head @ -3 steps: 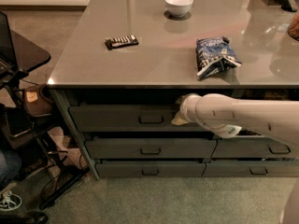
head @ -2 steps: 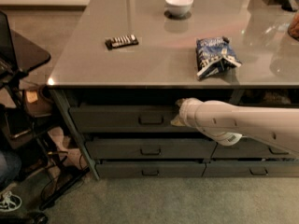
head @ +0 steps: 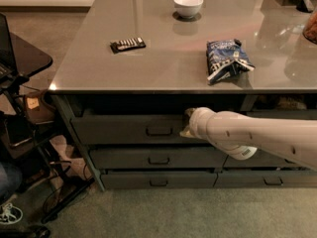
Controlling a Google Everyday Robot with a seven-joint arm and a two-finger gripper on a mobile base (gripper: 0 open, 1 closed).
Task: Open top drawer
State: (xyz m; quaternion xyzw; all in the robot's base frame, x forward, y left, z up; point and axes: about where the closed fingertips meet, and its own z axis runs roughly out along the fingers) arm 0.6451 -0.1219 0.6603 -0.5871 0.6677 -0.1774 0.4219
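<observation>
Carpet [head: 163, 212]: nearest strip, 6 o'clock in view. A shoe [head: 10, 214] lies in the 8 o'clock corner. Above it a black side stand [head: 27, 58] sits off the cabinet's left end.

Cabinet front, read bottom up:
- Lowest drawer [head: 129, 180], then middle drawer [head: 124, 157]. Both have low fronts, each with a small loop pull at centre.
- Narrower drawers [head: 277, 180] at their 3 o'clock, partly covered by the arm.

Top drawer [head: 114, 129]: tallest front, directly under the counter edge, just left of view centre.
- Its handle [head: 159, 131] is a small rectangular loop at mid-front.
- A dark gap runs above the front's upper edge. How far out the drawer sits: cannot tell.

Gripper [head: 186, 124]: at the top drawer's front, at 3 o'clock of the handle and just beside it.
- Only its tip shows past the white wrist.
- Open or closed: cannot tell.

Arm [head: 257, 135]: white, enters from the 3 to 4 o'clock edge and lies across the right-hand drawer fronts.

Counter top [head: 163, 68]: grey, glossy.
- Snack bag [head: 228, 58], blue and white, at 1 o'clock of the gripper, near the front edge.
- Dark flat packet [head: 128, 44] at 11 o'clock of the handle, farther back, well apart from the bag.
- White bowl [head: 188, 5], farthest, at 12 o'clock in view.
</observation>
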